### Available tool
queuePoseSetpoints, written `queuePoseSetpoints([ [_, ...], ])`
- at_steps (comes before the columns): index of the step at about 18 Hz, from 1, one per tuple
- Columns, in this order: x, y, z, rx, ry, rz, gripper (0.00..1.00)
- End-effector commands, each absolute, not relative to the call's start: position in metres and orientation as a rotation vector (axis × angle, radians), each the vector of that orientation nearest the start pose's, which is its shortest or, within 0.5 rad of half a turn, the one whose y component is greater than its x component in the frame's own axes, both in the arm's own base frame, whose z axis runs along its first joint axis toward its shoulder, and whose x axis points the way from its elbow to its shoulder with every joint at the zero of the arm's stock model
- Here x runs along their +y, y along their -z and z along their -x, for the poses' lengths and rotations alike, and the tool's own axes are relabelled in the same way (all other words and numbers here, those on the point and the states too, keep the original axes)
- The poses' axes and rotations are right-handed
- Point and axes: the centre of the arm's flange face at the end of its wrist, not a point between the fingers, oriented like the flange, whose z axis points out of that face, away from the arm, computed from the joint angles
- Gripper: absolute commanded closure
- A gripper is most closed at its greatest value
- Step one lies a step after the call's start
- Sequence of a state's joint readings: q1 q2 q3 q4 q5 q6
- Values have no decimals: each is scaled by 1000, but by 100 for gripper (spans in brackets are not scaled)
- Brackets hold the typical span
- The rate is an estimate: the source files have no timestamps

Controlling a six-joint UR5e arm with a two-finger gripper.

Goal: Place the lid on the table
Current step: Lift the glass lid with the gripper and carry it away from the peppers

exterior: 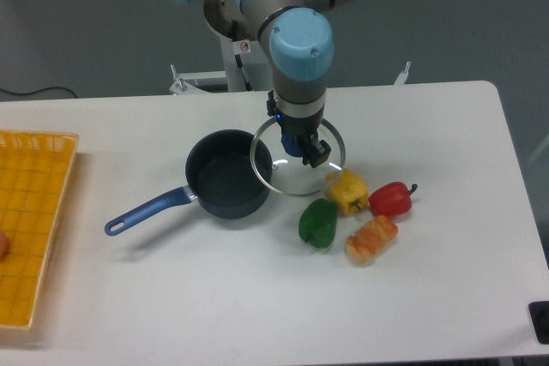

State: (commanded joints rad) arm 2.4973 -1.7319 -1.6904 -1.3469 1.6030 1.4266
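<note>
A white worktop carries a dark pot, a yellow tray at its left edge, and peppers: yellow, red, green. The pincer is clamped on the knob of the lid, which sits just right of the pot, overlapping its rim; whether it touches the worktop is unclear.
</note>
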Motion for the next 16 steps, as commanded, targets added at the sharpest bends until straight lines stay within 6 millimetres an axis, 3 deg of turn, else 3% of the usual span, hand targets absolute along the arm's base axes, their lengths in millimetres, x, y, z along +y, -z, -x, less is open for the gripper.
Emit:
queuePoseSetpoints([
  [6, 417, -366, 365, 807, 73, 3085, 40],
  [16, 363, -365, 419, 903, 83, 3048, 40],
])
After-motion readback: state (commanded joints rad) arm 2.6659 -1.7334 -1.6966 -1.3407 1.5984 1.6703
